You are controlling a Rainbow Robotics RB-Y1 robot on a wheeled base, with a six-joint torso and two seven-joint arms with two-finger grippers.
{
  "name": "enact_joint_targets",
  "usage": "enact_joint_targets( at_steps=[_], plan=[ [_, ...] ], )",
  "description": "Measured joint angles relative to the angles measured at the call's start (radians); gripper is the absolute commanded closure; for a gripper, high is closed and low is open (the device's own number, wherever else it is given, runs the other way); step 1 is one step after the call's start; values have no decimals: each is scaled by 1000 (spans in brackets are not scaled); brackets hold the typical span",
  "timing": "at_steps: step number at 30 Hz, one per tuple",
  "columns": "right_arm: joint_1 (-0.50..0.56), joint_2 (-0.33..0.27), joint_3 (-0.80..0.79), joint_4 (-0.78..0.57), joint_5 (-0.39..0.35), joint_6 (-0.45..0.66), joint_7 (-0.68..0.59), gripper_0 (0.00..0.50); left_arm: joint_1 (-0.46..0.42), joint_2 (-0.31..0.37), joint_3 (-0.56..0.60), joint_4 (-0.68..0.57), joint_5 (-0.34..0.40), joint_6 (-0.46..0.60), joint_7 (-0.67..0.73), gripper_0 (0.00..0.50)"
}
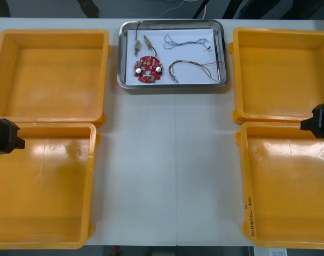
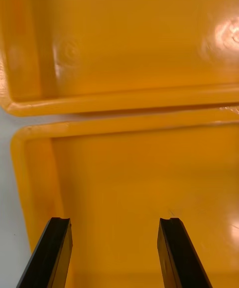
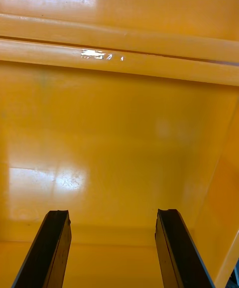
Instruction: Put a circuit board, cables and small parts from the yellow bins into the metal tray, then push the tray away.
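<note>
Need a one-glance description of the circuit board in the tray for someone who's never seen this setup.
Find the metal tray near the far edge of the table, between the yellow bins at each side. On its white inside, the circuit board lies in the near-left part. It is the only round, red thing there; its neighbours are thin looping cables and small metal parts.

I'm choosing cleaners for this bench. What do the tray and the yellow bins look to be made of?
Metal tray: likely stainless steel or aluminium, going by its shiny, mirror-like rim. The inside looks white, perhaps a liner or a coating; I cannot tell which. Yellow bins: probably moulded plastic with a glossy finish, going by the rounded corners, soft glare patches and faint scuffs on their floors.
</note>
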Motion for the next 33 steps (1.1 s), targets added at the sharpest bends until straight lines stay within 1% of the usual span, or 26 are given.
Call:
enact_joint_targets(
  at_steps=[6,10,27,33],
  plan=[
    [24,0,-18,11,2,0,0,0,0,0,0,0,0,0,0,0],
    [27,0,-18,17,19,0,0,0,0,0,0,0,0,0,0,0],
    [33,-1,-18,73,40,0,9,0,0,0,0,0,0,0,0,0],
    [33,-31,-15,96,38,0,29,0,0,0,0,0,0,0,0,0]
  ],
)
